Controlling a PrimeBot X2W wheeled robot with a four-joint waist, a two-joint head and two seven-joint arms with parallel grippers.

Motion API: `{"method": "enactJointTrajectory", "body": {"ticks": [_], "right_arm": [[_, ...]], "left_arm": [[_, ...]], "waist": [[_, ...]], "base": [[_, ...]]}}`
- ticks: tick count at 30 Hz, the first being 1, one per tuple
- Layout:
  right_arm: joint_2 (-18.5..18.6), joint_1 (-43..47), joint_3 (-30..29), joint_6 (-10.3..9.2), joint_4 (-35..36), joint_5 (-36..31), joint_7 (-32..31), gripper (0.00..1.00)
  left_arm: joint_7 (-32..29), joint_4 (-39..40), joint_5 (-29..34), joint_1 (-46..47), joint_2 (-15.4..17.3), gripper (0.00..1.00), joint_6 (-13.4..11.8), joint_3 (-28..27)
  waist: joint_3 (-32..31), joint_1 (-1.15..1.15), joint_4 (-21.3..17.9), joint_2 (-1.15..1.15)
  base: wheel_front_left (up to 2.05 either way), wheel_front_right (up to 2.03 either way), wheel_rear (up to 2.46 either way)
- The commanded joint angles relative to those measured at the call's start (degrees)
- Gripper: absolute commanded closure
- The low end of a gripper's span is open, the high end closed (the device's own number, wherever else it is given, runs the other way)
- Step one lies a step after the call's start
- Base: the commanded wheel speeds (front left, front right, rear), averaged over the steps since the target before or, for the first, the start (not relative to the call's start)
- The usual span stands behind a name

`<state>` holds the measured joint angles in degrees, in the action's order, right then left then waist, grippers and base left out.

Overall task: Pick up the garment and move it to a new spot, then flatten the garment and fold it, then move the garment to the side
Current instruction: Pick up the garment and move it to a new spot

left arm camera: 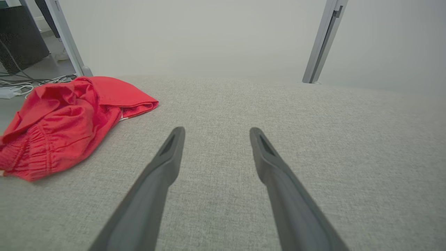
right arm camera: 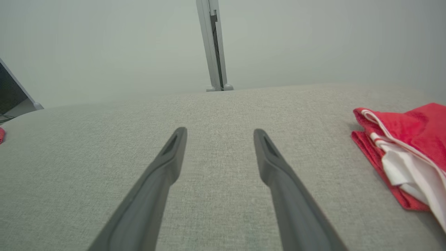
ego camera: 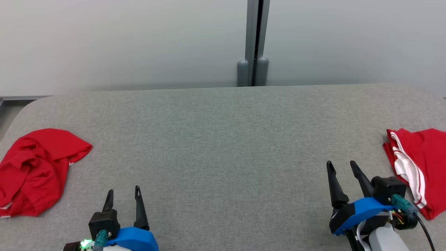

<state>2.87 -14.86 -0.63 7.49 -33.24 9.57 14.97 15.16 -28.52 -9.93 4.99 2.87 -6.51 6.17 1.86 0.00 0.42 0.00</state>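
Both the left gripper [ego camera: 124, 190] and right gripper [ego camera: 340, 163] stand spread, empty. You might grab the crumpled garment at nine o'clock, not the folded garment at three.

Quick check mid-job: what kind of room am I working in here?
Most likely a lab or test cell, not a home: a grey cloth-covered table backed by plain pale partition panels joined at a metal post, with loose cables on the floor beyond.

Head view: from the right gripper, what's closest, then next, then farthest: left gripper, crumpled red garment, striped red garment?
1. Striped red garment, just right of the right gripper.
2. Left gripper, lower left.
3. Crumpled red garment, far left.
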Motion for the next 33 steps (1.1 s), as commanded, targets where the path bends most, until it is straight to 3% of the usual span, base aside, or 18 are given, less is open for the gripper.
{"method": "enactJointTrajectory", "body": {"ticks": [1, 7, 23, 28, 33], "right_arm": [[0.09, 0.05, 0.21, 0.00, 0.18, -0.21, 0.30, 0.00], [0.06, 0.06, 1.01, 0.00, 0.08, 0.71, 0.31, 0.00], [0.15, 0.14, 5.49, 0.00, 0.73, 1.71, 0.31, 0.00], [0.16, -0.22, 7.10, 0.00, 0.80, 1.98, 0.31, 0.00], [0.17, -0.81, 7.89, 0.00, 0.82, 1.44, 0.31, 0.00]], "left_arm": [[-0.02, 0.10, 0.00, 0.56, 0.04, 0.00, 0.08, -0.15], [-0.02, 0.15, -0.55, 1.22, 0.06, 0.00, -0.34, 0.36], [-0.02, 0.40, -1.07, -0.22, 0.02, 0.00, -0.98, -2.74], [-0.02, 0.65, -1.54, -1.09, 0.01, 0.00, -1.27, -3.64], [-0.02, 0.87, -1.69, -1.35, 0.01, 0.00, -0.88, -4.93]], "waist": [[0.26, 0.00, 0.57, 0.00], [1.09, 0.00, 5.07, 0.00], [3.30, 0.00, 24.47, 0.00], [3.48, 0.00, 27.49, 0.00], [3.94, 0.00, 28.10, 0.00]], "base": [[0.00, 0.00, 0.00], [0.00, 0.00, 0.00], [0.00, 0.00, 0.00], [0.00, 0.00, 0.00], [0.00, 0.00, 0.00]]}}
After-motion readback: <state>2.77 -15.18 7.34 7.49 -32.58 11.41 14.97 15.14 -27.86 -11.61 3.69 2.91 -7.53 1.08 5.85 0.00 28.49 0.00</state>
